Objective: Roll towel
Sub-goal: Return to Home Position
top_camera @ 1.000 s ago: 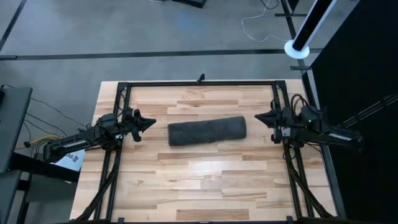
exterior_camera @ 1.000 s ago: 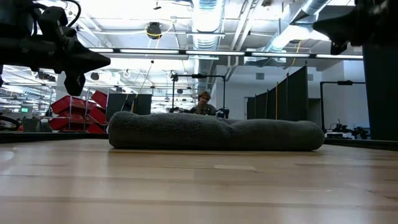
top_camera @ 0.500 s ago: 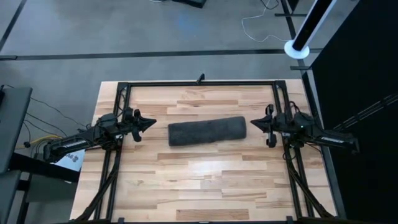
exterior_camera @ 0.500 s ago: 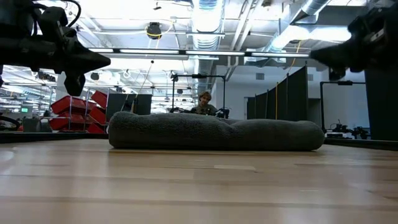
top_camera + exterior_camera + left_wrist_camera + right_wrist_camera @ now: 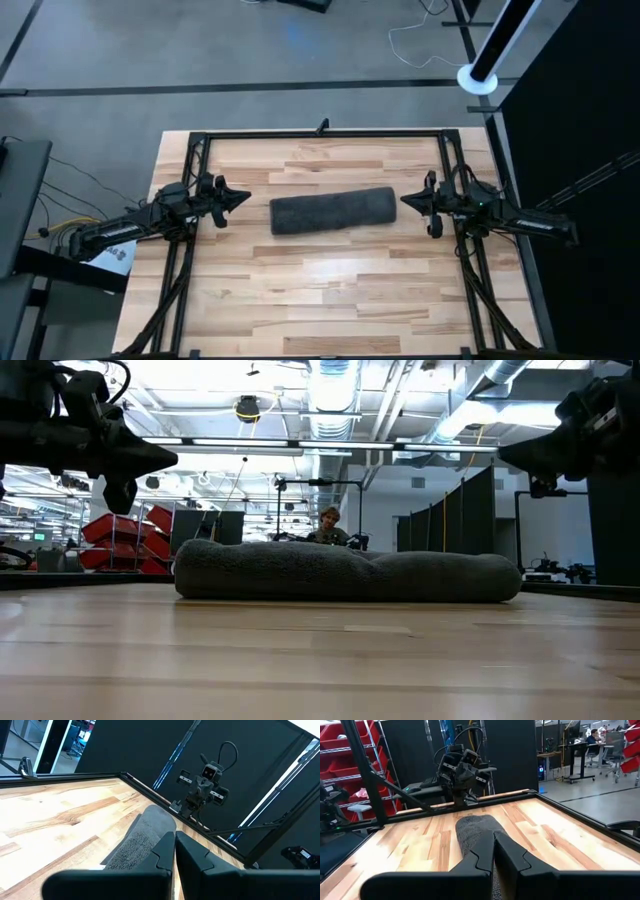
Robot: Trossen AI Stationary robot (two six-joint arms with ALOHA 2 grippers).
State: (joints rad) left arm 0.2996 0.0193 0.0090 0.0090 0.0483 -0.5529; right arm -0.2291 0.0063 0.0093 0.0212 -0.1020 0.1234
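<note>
The left tool [image 5: 243,198], its two dark fingers pressed together on nothing, hangs above the table off the towel's left end, apart from it. The right tool [image 5: 405,200], fingers likewise closed and empty, points at the towel's right end from near it, raised clear of the wood. Between them the dark charcoal-grey terry cloth towel [image 5: 333,211] lies rolled into a long cylinder across the light wooden plank table [image 5: 330,290]. Bare wood lies open on the roll's two long sides. A black metal frame [image 5: 320,133] borders the table's edges. Red storage bins [image 5: 110,532] stand in the room beyond; their contents cannot be made out.
</note>
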